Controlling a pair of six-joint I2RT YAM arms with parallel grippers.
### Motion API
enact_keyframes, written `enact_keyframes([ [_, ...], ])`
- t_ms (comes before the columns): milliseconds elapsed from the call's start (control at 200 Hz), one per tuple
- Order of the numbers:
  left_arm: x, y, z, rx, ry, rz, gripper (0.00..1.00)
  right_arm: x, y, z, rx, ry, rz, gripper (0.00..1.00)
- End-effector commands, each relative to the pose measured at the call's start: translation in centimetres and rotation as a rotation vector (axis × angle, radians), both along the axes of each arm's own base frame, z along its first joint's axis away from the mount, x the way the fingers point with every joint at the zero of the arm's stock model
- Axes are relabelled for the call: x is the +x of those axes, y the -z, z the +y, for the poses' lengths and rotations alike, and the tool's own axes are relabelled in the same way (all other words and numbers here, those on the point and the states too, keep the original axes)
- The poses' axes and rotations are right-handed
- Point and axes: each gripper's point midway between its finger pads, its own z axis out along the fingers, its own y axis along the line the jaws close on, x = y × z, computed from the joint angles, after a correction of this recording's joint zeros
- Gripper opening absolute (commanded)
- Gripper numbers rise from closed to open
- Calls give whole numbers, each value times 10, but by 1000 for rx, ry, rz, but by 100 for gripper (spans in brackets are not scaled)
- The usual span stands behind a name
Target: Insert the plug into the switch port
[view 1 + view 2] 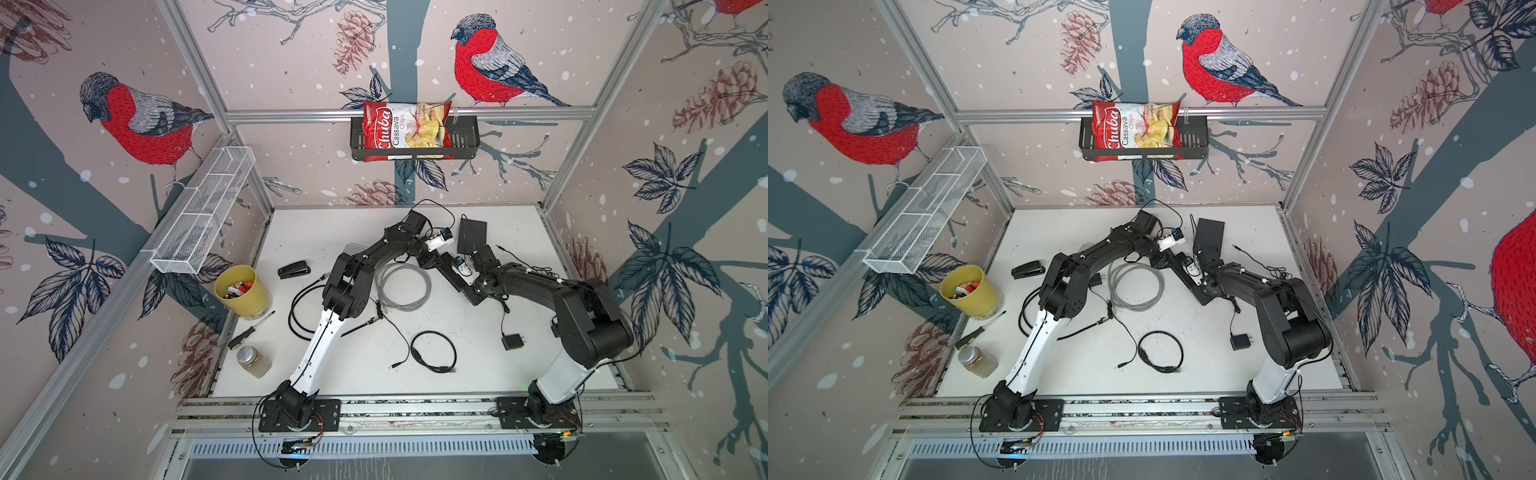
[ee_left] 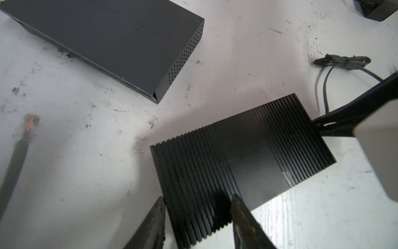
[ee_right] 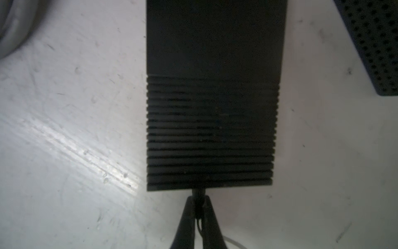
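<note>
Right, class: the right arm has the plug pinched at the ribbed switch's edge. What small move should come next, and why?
Probably ease the right fingers straight forward to press the plug home. They are shut on it, and its tip meets the edge of the switch; whether it is seated cannot be told.

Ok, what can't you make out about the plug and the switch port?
- Switch port: right wrist view; the end face of the ribbed black switch box points away, and the small black plug in the right claw covers it.
- Plug depth: same view, dark and blurred.
- Left claw: left wrist view; it straddles the box's corner, grip unclear.
- Both claws: in both top views, too small, under the wrists.
</note>
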Motion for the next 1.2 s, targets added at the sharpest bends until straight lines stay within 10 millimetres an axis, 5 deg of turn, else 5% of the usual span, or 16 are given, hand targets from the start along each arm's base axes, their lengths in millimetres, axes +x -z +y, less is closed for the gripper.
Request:
enact_keyframes([
  [0,-97,13,-7,-6,192,347,48,99,-102,77,349,-108,-539,2],
  [280,-94,15,-5,8,177,344,48,108,-123,87,387,-120,-576,3],
  [841,-85,16,3,10,137,340,48,111,-132,93,399,-129,-582,6],
  [1196,-61,8,16,-1,55,317,48,96,-130,86,356,-163,-517,23],
])
